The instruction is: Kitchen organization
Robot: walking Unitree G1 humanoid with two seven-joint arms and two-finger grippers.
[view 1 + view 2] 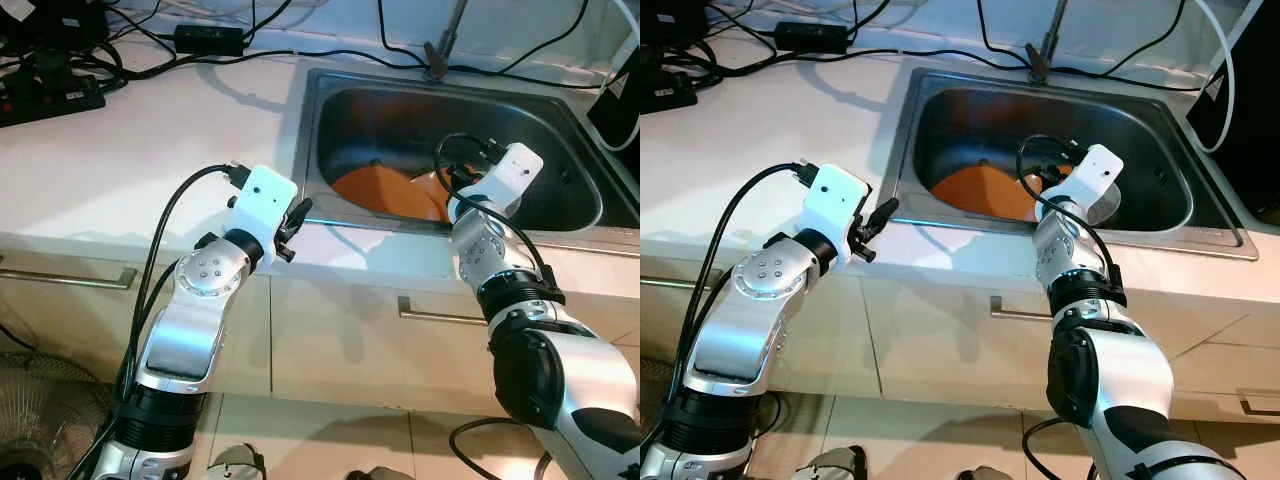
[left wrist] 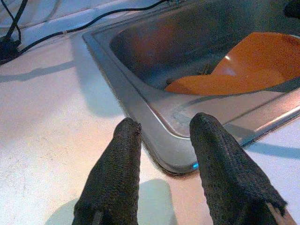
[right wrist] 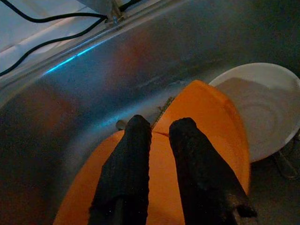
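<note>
Now right gripper (image 3: 157, 129) hangs over orange plates (image 3: 206, 140) in sink (image 1: 330, 110), fingers slightly apart, pinching nothing. White bowl (image 3: 267, 108) at 2 o'clock. Go down slowly, pinch top plate's rim. Left gripper (image 2: 161, 133), fingers spread, waits above table (image 2: 51, 122).

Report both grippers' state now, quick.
Left gripper: open, holding nothing, over the counter at the sink corner.
Right gripper: slightly open, holding nothing, above the orange plate in the sink.
</note>
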